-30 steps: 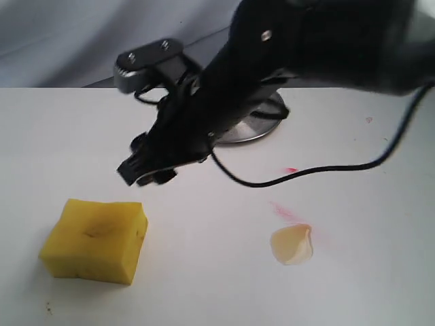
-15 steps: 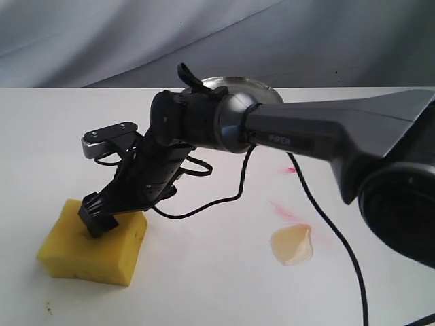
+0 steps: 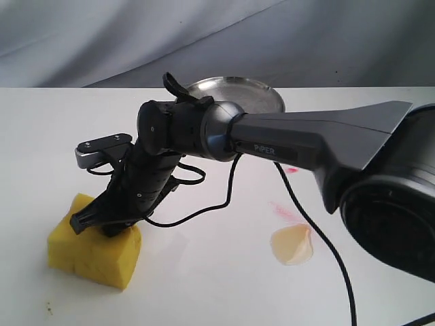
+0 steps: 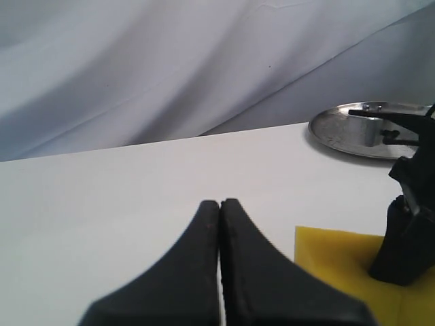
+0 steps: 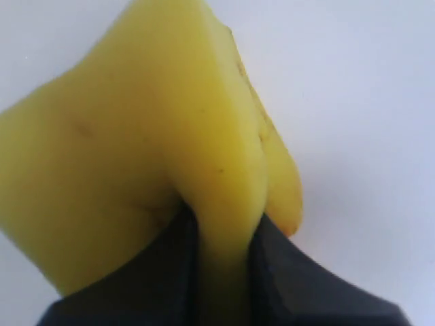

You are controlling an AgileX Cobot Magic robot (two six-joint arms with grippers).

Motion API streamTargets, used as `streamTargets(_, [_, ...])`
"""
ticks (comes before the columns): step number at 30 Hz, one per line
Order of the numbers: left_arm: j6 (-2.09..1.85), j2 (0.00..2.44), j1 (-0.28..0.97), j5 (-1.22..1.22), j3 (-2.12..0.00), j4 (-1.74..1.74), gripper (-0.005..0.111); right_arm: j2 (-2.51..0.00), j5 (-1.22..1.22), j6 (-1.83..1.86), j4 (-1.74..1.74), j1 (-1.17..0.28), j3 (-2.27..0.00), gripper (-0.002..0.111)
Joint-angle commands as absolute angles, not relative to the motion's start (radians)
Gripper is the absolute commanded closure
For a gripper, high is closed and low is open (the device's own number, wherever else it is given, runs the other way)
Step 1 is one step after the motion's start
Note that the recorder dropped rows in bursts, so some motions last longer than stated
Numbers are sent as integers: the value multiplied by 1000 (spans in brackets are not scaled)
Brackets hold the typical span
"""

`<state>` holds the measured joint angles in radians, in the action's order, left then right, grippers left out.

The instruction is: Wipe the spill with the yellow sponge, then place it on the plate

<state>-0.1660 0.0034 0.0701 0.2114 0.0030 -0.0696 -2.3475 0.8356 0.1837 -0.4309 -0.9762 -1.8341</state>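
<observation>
Yellow sponge (image 3: pixel 95 251) lies at the front left of the table (image 3: pixel 204 292), its top pinched tight between the right gripper's (image 3: pixel 109 221) fingers, whose tips the foam hides. That arm reaches across from the right, wrist angled down, covering part of the plate (image 3: pixel 251 92) behind. The spill (image 3: pixel 292 244) lies well right. The left gripper (image 4: pixel 219 210) is closed, empty.

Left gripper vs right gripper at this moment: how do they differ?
Left gripper is shut on nothing, jaws pressed together; right gripper is shut on the sponge, foam pinched between its jaws. Left gripper hangs over the table, apart from the sponge; right gripper is down on it. Shared: both are black and both are closed.
</observation>
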Motion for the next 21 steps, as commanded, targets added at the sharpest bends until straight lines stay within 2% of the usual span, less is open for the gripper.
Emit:
streamTargets(1, [-158,0,69,206,0,-69,107,-2289,893,182,-374,-980,-1814,108])
streamTargets(9, [-158,0,69,206,0,-69,107,-2039,689,178,-326,-948,-1505,108])
streamTargets(16, [-158,0,69,206,0,-69,107,-1782,600,129,-270,-760,-1085,108])
streamTargets(21, [-158,0,69,206,0,-69,107,-1638,555,122,-260,-605,-918,108])
